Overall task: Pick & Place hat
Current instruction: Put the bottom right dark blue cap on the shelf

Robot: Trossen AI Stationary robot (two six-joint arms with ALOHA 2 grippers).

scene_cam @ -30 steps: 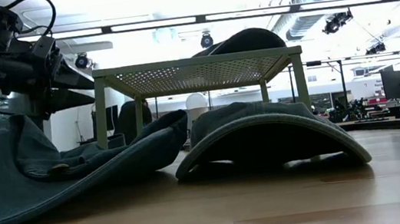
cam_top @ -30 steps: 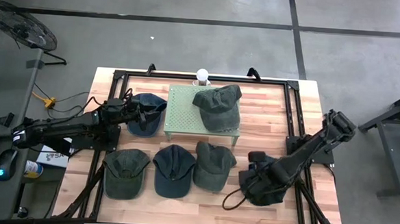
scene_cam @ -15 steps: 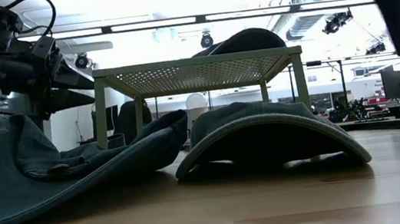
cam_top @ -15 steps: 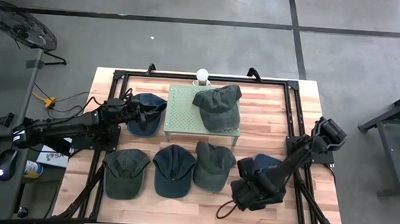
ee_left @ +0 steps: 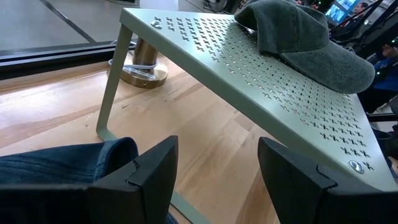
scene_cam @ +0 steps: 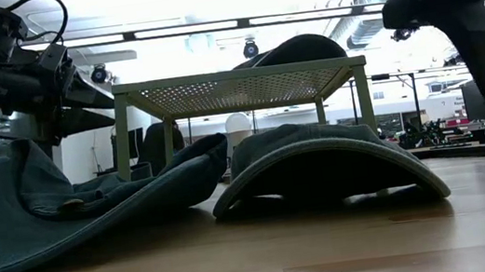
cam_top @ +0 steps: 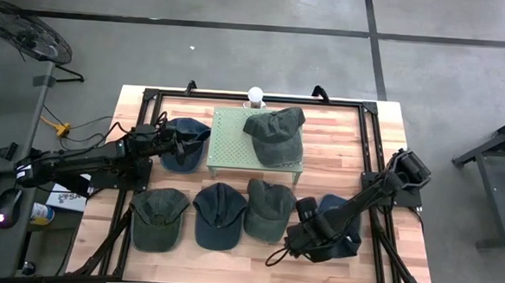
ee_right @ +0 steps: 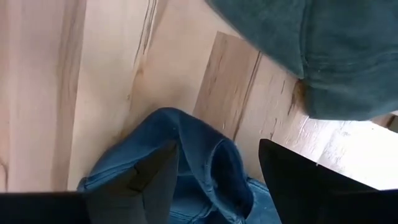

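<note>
Right gripper (cam_top: pixel 302 239) hovers low over the near right part of the wooden table (cam_top: pixel 348 142), fingers spread and holding nothing; its wrist view looks straight down on a blue denim cap (ee_right: pixel 186 165) lying on the planks just under the fingers, with the edge of an olive cap (ee_right: pixel 323 50) beside it. From above, that blue cap (cam_top: pixel 334 208) is mostly hidden under the right arm.

Left gripper (cam_top: pixel 186 138) sits at the far left of the table, fingers parted, over another blue cap (cam_top: pixel 179 146) beside the green perforated stand (cam_top: pixel 231 140). Blue fabric (ee_left: pixel 68 165) shows just beside one finger in the left wrist view; it is not gripped.

- On the stand: one grey-green cap (cam_top: pixel 274 134), at its right end.
- Near row on the table, left to right: olive cap (cam_top: pixel 157 219), navy cap (cam_top: pixel 219 214), olive cap (cam_top: pixel 270 210), the latter close to the right gripper.
- White cylinder (cam_top: pixel 256 96) at the far edge, behind the stand.
</note>
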